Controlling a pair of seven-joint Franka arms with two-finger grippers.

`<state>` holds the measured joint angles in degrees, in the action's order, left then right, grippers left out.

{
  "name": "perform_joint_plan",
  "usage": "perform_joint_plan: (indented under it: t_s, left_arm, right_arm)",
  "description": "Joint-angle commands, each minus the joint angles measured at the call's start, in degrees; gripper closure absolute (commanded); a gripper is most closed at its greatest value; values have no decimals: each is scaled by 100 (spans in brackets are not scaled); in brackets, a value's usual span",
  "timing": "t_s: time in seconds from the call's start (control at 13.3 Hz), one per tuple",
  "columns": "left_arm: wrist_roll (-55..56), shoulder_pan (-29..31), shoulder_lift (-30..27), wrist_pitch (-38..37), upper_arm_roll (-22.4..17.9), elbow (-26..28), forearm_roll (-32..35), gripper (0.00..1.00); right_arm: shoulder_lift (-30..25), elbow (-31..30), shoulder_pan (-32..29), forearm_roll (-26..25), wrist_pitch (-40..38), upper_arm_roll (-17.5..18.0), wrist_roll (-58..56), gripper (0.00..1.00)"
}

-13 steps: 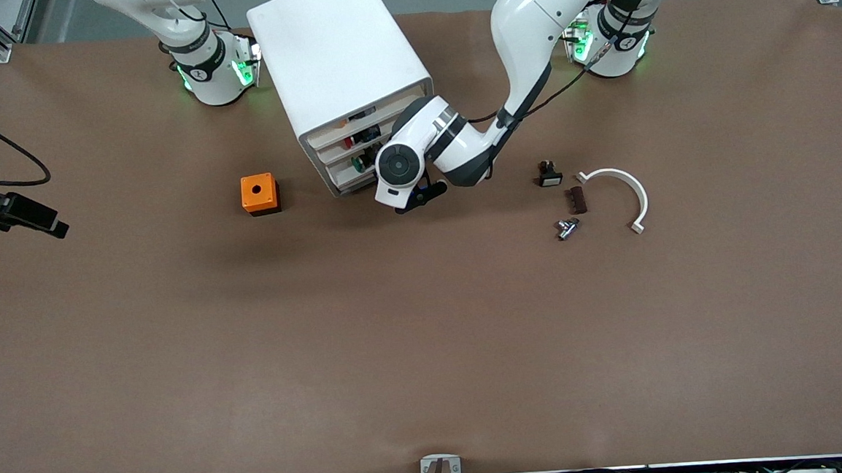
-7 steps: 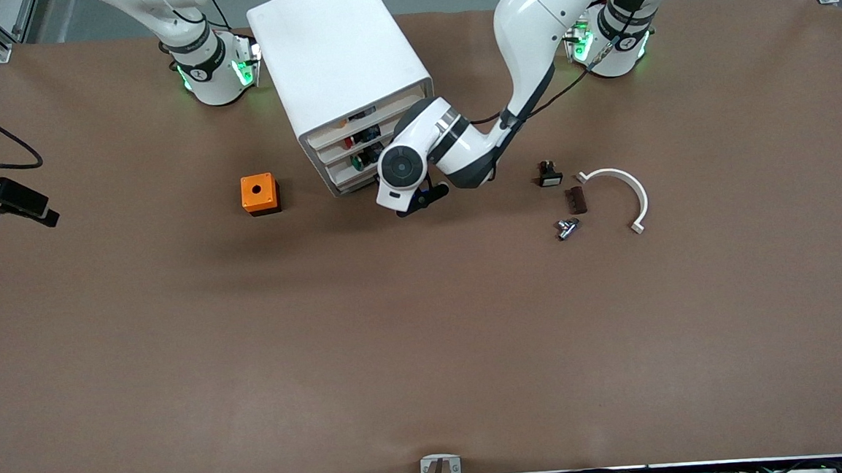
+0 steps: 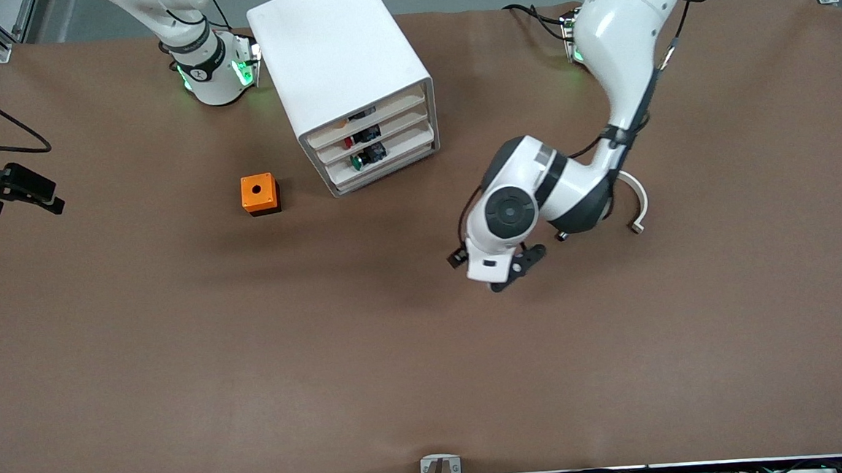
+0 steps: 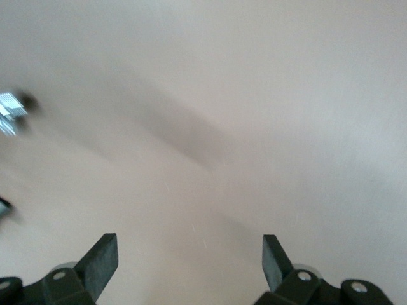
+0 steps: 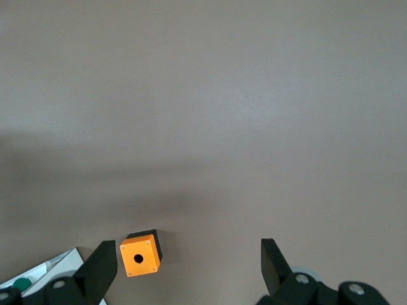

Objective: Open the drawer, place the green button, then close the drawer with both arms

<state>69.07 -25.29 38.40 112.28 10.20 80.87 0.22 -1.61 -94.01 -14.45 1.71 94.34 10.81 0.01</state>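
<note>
The white cabinet [image 3: 341, 66] stands toward the robots' bases. Its third drawer [image 3: 401, 148] sits pushed in, level with the other drawers. The green-capped button [image 3: 356, 161] lies inside it; its cap also shows in the right wrist view [image 5: 22, 283]. My left gripper [image 3: 492, 270] is open and empty over bare table, away from the cabinet front; the left wrist view shows it [image 4: 189, 260] with nothing between its fingers. My right gripper [image 3: 42, 200] waits open and empty at the right arm's end of the table, high over the tabletop [image 5: 189, 267].
An orange cube with a round hole [image 3: 260, 194] sits beside the cabinet, also in the right wrist view [image 5: 141, 254]. A white curved piece [image 3: 638, 197] and a small metal part [image 3: 560, 237] show beside the left arm, which hides other small parts.
The left arm has swung away from the cabinet's drawer front to over open table nearer the front camera. The right gripper has shifted slightly.
</note>
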Motion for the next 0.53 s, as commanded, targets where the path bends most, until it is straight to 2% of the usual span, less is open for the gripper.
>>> perform_joint_plan:
  t_s: [0.0, 0.15, 0.45]
  left_arm:
    - [-190, 322, -586, -198, 8, 105, 398, 0]
    - [-717, 708, -1026, -233, 8, 96, 531, 0]
    - [-1964, 1421, -1765, -970, 8, 78, 531, 0]
  right_arm:
    - [-182, -145, -128, -57, -3, 124, -89, 0]
    - [-156, 13, 3, -66, -196, 97, -89, 0]
    - [-138, 49, 13, -83, -170, 88, -81, 0]
